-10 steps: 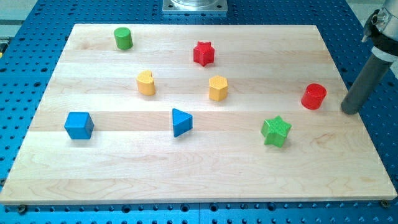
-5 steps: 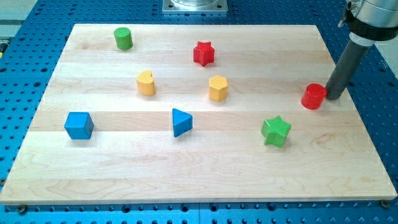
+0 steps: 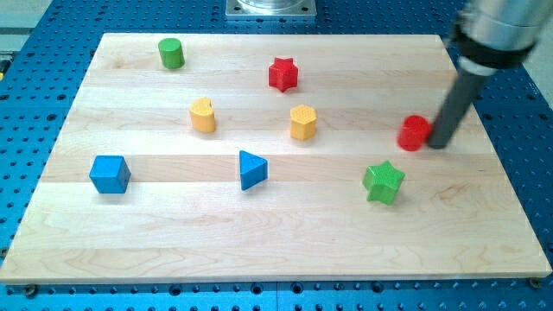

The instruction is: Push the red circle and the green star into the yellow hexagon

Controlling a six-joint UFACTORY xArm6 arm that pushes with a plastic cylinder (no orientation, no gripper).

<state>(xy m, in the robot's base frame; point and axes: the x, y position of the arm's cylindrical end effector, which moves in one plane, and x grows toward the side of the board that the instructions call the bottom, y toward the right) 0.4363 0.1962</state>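
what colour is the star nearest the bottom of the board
Green. The green star shows clearly in the camera view, the only view.

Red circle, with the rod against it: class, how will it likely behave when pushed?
The red circle stands upright and squat on the smooth board, so it probably slides, not tips. My tip touches its right side; an off-centre push may send it curving away.

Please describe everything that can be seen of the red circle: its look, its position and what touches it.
The red circle is a short, upright cylinder, plain red, plastic by its look and slightly blurred. It stands on the wooden board toward the view's right, right of the yellow hexagon and above the green star, apart from both. My tip is against its right side, apparently touching it.
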